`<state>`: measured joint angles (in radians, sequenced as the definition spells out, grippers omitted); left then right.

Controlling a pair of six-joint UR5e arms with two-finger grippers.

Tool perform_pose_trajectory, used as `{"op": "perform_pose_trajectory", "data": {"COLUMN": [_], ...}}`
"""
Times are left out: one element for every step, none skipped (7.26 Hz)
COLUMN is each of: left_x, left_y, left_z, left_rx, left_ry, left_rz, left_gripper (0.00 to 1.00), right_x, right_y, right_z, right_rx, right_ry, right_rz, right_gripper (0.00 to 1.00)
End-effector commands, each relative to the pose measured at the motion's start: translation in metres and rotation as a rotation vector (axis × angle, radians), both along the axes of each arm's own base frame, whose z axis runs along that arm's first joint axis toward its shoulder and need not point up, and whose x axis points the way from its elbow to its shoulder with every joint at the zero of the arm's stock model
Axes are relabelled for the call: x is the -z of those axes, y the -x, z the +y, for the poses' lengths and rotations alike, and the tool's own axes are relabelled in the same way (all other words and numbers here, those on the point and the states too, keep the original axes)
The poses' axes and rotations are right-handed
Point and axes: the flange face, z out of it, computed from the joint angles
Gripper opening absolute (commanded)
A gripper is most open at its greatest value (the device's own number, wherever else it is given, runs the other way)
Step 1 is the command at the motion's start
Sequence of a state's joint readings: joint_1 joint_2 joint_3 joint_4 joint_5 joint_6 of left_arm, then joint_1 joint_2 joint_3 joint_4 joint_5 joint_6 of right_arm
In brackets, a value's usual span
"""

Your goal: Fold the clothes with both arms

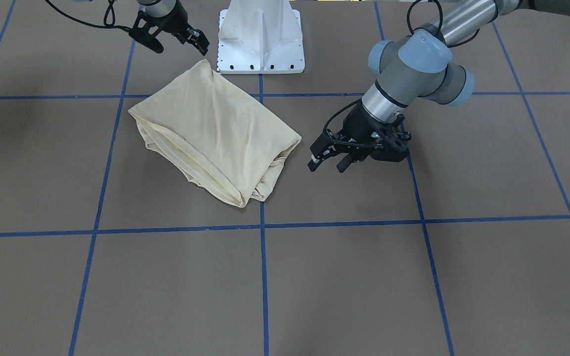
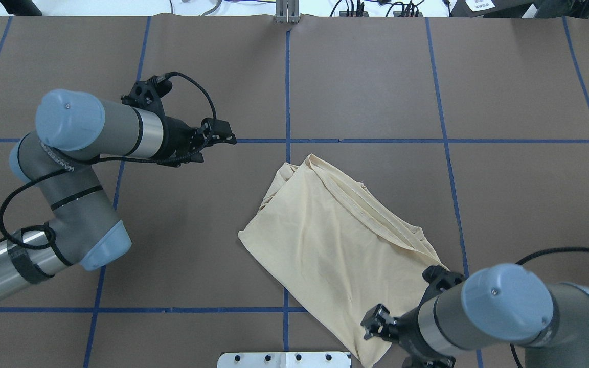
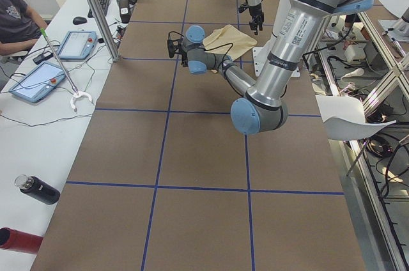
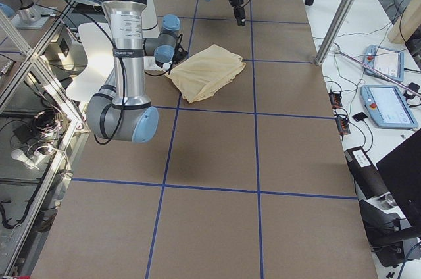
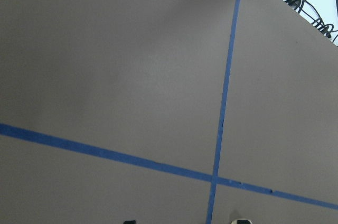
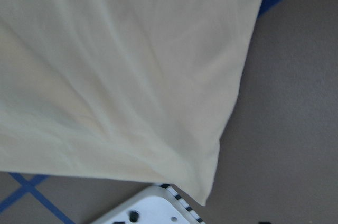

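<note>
The cream-yellow shirt [image 1: 215, 128] lies folded into a rough rectangle on the brown table, plain side up, its print hidden. It also shows in the overhead view [image 2: 325, 240] and fills the right wrist view [image 6: 116, 76]. My left gripper [image 1: 328, 164] is open and empty, well above bare table beside the shirt's end, apart from it; the overhead view [image 2: 212, 148] shows this too. My right gripper [image 1: 176, 43] is open and empty, held above the shirt's corner nearest the base; in the overhead view [image 2: 376, 324] it sits over that corner.
The white pedestal base [image 1: 260, 39] stands right behind the shirt. Blue tape lines [image 5: 224, 92] grid the table. A side table with tablets [image 3: 77, 44], bottles [image 3: 37, 190] and a seated person [image 3: 16, 18] runs along the edge opposite the pedestal.
</note>
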<state>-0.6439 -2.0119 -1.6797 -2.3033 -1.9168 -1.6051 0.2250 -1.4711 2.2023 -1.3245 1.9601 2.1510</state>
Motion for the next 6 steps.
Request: {"op": "perform_pose_trajectory", "data": {"left_x": [-0.004,-0.007,-0.005,-0.007,-0.01,-0.015], "left_y": [-0.038,-0.055,-0.079,-0.089,-0.096,-0.099], "left_z": [0.061,0.078,0.107,0.116,0.123,0.122], "left_rx": [-0.09,-0.068,-0.109,-0.064,-0.062,-0.059], "left_ry": [0.071,0.19,0.196,0.173,0.166,0.17], "left_rz": [-0.1,-0.081,-0.085,-0.099,-0.108,-0.12], "left_gripper": [0.86,0.72,0.71,0.71,0.71,0.71], "right_x": [0.001,0.004,-0.002,-0.002,-0.007,-0.008], "right_y": [-0.041,-0.053,-0.063,-0.068,-0.066,-0.066], "right_z": [-0.101,-0.145,-0.175,-0.185,-0.187,-0.188], "right_rx": [-0.164,-0.196,-0.226,-0.226,-0.224,-0.225], "right_ry": [-0.011,-0.049,-0.041,-0.056,-0.057,-0.055], "right_rz": [-0.015,-0.02,-0.012,-0.015,-0.007,-0.005], "right_gripper": [1.0,1.0,1.0,1.0,1.0,1.0]}}
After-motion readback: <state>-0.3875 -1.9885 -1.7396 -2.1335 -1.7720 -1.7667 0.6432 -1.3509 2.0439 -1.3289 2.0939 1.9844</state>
